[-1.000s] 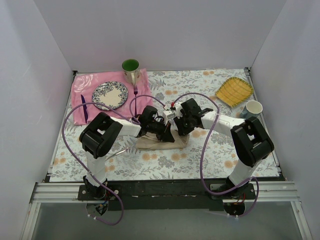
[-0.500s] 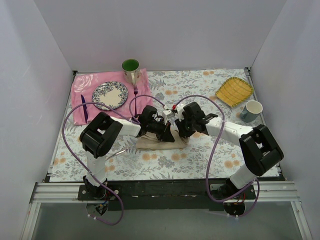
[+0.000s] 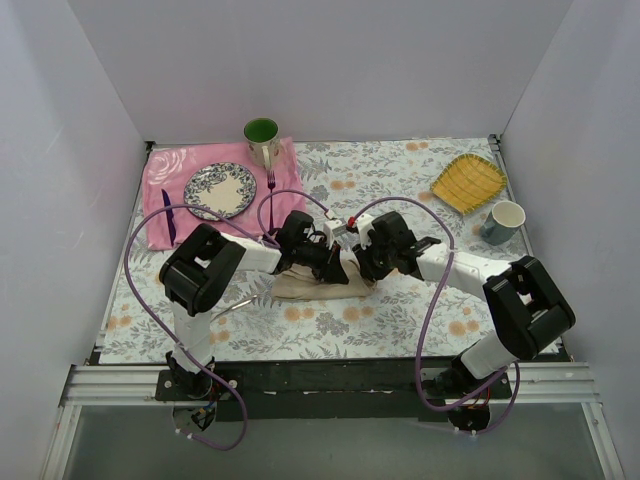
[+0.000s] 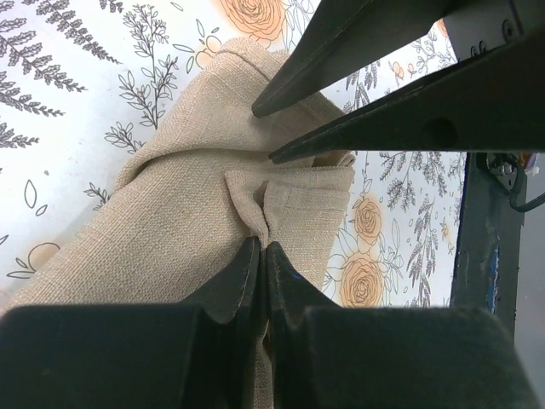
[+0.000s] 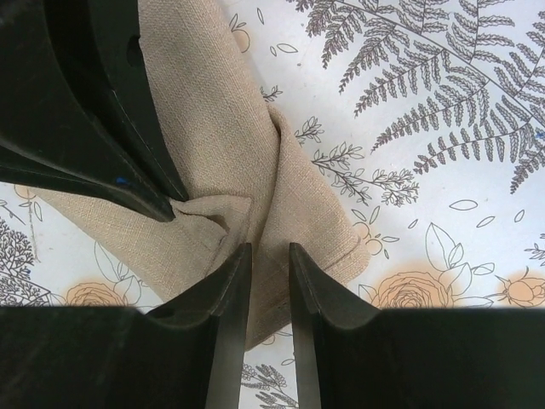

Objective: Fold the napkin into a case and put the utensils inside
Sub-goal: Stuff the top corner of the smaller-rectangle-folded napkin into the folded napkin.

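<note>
The beige napkin (image 3: 318, 286) lies folded and bunched on the floral tablecloth at mid-table. My left gripper (image 3: 337, 263) is shut on a small pinched pleat of the napkin (image 4: 170, 221), its tips meeting at the cloth (image 4: 262, 244). My right gripper (image 5: 270, 249) faces it from the other side, with its jaws a little apart and straddling a fold of the napkin (image 5: 306, 204) without pinching it. The right gripper's fingers (image 4: 358, 38) show in the left wrist view. One slim pale metal utensil (image 3: 236, 305) lies by the left arm; the other utensils showing are on the pink mat.
A pink mat (image 3: 160, 180) at the back left carries a patterned plate (image 3: 219, 189), a purple fork (image 3: 270, 183), a dark purple utensil (image 3: 167, 214) and a green-lined mug (image 3: 262, 136). A yellow dish (image 3: 468, 181) and a pale cup (image 3: 505, 219) stand at the back right.
The right arm's elbow has swung out to the right and toward the near edge while its gripper stays at the napkin. The left gripper keeps its pinch unmoved.
</note>
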You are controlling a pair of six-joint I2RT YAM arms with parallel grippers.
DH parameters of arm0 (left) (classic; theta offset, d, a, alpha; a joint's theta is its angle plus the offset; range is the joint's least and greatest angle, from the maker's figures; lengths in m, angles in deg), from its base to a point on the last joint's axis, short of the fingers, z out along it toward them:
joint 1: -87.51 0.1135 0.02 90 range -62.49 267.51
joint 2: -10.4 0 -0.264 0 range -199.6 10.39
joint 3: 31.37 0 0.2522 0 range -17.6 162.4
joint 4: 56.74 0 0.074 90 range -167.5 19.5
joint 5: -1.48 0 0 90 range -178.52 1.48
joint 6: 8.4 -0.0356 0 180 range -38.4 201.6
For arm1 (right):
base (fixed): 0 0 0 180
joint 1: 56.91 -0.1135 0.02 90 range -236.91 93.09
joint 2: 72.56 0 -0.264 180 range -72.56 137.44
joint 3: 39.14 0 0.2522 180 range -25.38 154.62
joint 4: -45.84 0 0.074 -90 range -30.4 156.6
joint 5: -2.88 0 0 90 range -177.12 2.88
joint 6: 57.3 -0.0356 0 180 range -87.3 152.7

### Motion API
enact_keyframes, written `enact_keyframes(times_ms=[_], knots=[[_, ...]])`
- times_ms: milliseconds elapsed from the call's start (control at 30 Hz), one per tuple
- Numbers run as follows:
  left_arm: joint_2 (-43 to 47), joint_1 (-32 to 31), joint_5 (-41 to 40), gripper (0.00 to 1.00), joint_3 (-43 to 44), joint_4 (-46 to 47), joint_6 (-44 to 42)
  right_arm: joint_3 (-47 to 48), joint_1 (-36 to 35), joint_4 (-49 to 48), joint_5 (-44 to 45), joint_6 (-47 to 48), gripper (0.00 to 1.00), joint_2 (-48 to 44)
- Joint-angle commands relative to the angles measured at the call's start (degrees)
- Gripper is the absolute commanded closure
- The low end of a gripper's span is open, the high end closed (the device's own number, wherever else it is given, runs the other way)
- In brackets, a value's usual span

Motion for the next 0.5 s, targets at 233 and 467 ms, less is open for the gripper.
enact_keyframes(times_ms=[233,467], knots=[[0.76,0.32,-0.53,1.00,0.21,0.88,0.38,-1.28,-0.71,-2.58,1.00,2.79,0.72,1.26],[1.03,0.32,-0.44,1.00,0.30,0.62,0.73,-0.23,-0.71,-1.88,0.92,2.70,0.99,1.44]])
